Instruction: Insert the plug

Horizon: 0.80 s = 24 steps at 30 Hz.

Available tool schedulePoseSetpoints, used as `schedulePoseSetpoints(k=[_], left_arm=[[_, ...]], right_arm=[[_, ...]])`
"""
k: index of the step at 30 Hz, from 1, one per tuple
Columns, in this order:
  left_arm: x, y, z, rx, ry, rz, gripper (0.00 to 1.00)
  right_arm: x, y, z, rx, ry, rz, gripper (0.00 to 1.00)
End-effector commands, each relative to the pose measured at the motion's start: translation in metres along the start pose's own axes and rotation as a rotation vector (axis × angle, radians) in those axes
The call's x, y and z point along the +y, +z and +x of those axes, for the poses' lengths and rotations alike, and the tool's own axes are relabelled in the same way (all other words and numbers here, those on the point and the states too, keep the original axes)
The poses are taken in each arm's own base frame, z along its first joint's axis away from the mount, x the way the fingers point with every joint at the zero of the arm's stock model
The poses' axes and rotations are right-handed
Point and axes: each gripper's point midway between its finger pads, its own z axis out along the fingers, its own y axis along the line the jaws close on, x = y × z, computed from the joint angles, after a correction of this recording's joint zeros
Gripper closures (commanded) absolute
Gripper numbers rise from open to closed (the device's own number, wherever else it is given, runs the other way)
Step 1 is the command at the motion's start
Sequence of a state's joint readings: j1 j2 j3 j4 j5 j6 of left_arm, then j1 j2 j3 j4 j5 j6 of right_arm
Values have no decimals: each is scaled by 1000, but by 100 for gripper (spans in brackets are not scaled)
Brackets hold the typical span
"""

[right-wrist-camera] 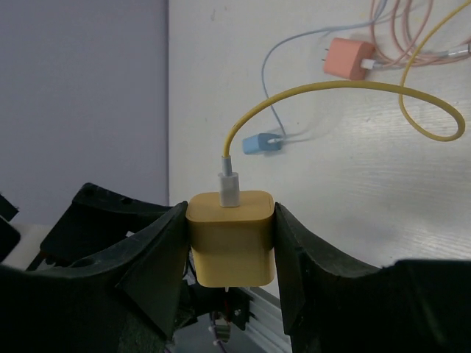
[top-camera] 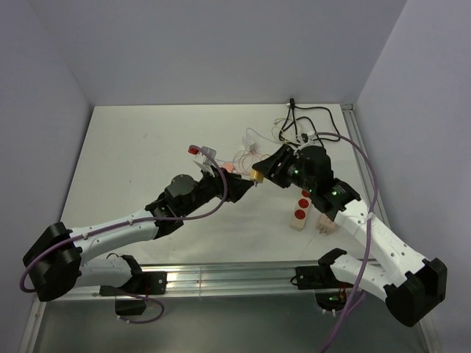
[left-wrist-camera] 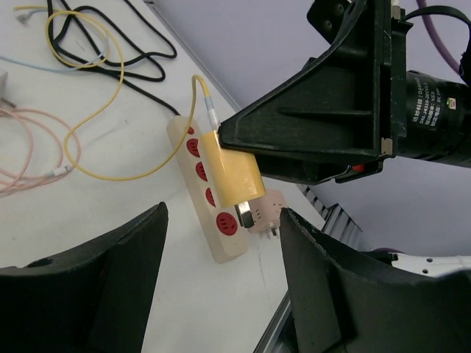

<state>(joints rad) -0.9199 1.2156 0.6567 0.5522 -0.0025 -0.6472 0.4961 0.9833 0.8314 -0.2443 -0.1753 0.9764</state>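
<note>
My right gripper [right-wrist-camera: 230, 213] is shut on a yellow plug [right-wrist-camera: 231, 237], one finger on each side, with its yellow cable [right-wrist-camera: 324, 88] looping away over the table. In the top view the plug [top-camera: 257, 175] hangs in the air left of the cream power strip [top-camera: 299, 209] with red sockets. The left wrist view shows the plug [left-wrist-camera: 232, 173], metal prongs down, above the strip [left-wrist-camera: 212, 193]. My left gripper [left-wrist-camera: 222, 213] stands open with nothing between its fingers. In the top view this gripper [top-camera: 241, 188] sits just left of the plug.
A pale pink adapter [top-camera: 324, 225] lies right of the strip. An orange plug [right-wrist-camera: 349, 57], a blue plug [right-wrist-camera: 261, 143] and thin pink cables lie on the table behind. Black cables [top-camera: 303, 121] tangle at the back right. A red connector sits on my left arm's purple cable.
</note>
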Motion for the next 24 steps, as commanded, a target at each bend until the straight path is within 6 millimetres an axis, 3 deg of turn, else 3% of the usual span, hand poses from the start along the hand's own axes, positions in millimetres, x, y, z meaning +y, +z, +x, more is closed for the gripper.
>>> schedulePoseSetpoints(k=[1, 7, 9, 10, 11, 12, 13, 14, 16, 17, 20, 23, 24], left_arm=[[-31, 8, -36, -138, 11, 71, 32], [-34, 23, -21, -92, -10, 59, 35], [-32, 24, -19, -95, -21, 52, 41], [-31, 25, -18, -94, -23, 49, 47], [-29, 26, -17, -90, -27, 43, 69], [-27, 27, -15, -83, -35, 27, 79], [-26, 27, -14, -79, -38, 20, 89], [-25, 27, -14, -74, -38, 19, 100], [-30, 22, -14, -67, -28, 49, 100], [-35, 19, -13, -60, -21, 74, 100], [-49, 4, -8, 6, 10, 193, 100], [-53, -11, -3, 97, 4, 314, 100], [-45, -14, -10, 102, -6, 325, 100]], right_arm=[[22, -10, -9, -68, 44, -69, 100], [25, -16, 4, -39, 37, -91, 100], [26, -18, 6, -34, 36, -95, 100], [26, -20, 7, -33, 35, -101, 100], [26, -21, 9, -28, 25, -104, 100], [27, -23, 8, -28, 15, -110, 100], [29, -26, 9, -24, 0, -125, 96], [29, -28, 9, -24, -46, -129, 67], [34, -35, 6, -30, -104, -132, 35], [25, -37, 10, -11, -159, -99, 17], [20, -47, 6, -5, -258, -69, 11], [35, -64, 14, 27, -341, -195, 15], [36, -67, 20, 44, -363, -230, 16]])
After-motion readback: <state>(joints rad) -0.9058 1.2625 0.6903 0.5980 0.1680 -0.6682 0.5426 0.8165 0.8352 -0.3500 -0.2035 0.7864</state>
